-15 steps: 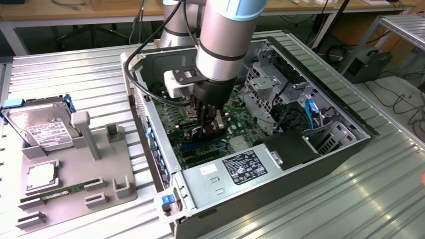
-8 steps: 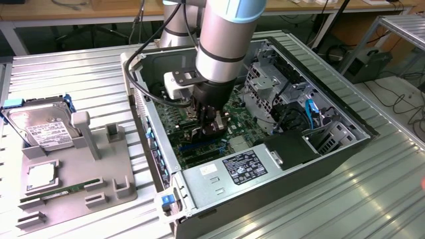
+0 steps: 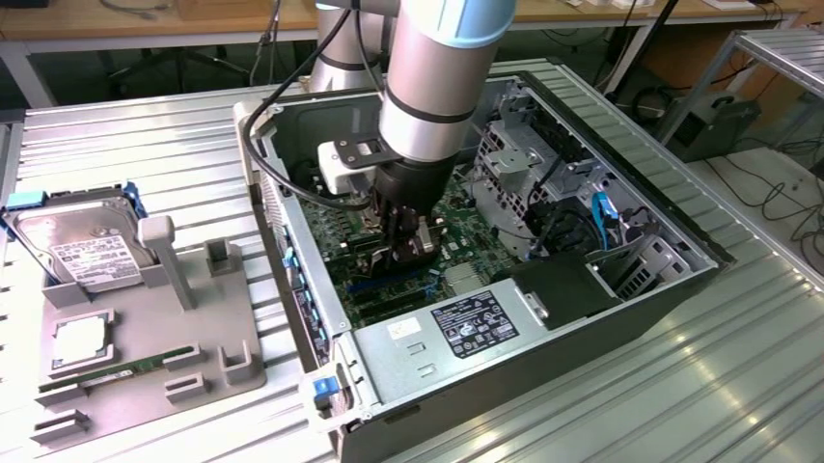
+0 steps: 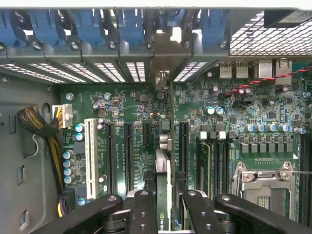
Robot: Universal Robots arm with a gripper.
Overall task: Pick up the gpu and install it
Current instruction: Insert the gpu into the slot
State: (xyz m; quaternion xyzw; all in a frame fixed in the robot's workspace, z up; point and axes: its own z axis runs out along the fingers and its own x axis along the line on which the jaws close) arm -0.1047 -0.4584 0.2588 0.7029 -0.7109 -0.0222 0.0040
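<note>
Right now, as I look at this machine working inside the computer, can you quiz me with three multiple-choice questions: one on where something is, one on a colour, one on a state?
1. Where is the hard drive?
A. on the grey tray beside the computer case
B. inside the case
C. in the gripper

2. What colour is the long slot standing out among the black slots on the green board?
A. red
B. white
C. yellow

3. What is the gripper doing?
A. hanging free above the tray
B. holding the graphics card edge-on over the board
C. gripping a cable

Answers: 1 A, it leans in the tray's holder; 2 B, the wrist view shows it white; 3 B, the card sits between the fingers.
</note>
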